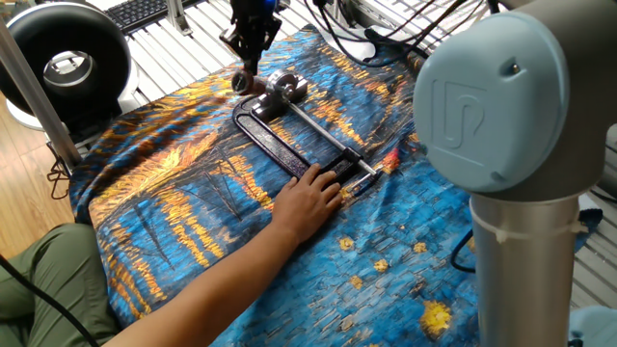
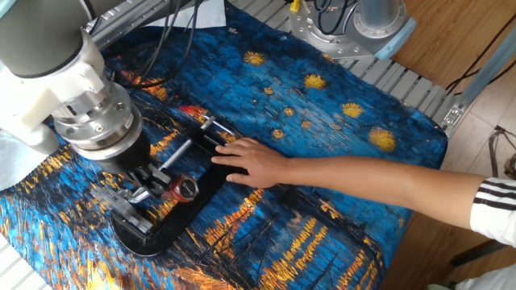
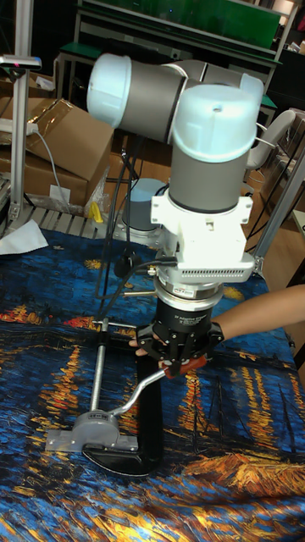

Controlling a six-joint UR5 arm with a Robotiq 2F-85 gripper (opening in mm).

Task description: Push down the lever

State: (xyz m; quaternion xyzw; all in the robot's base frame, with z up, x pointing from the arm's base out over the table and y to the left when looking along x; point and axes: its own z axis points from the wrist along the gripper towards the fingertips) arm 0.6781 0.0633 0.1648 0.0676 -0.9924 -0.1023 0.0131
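Note:
The lever is a short slim arm with a reddish-brown tip (image 3: 183,366) at the far end of the black clamp frame (image 1: 275,146). The tip (image 1: 241,83) shows just under my fingers in one fixed view and beside them, tip (image 2: 172,192), in the other. My gripper (image 3: 175,364) hangs straight above it, fingers drawn together, touching or nearly touching the tip. Whether the fingers pinch the tip is unclear. My gripper (image 1: 247,69) also shows pointing down at the clamp's far end. A person's hand (image 1: 308,200) presses flat on the near end of the frame.
A long silver rod (image 1: 323,130) runs along the clamp on the blue-and-orange cloth (image 1: 193,212). The person's arm (image 2: 379,189) reaches across the cloth. A black round device (image 1: 66,66) stands at the far left. Cables lie behind the clamp.

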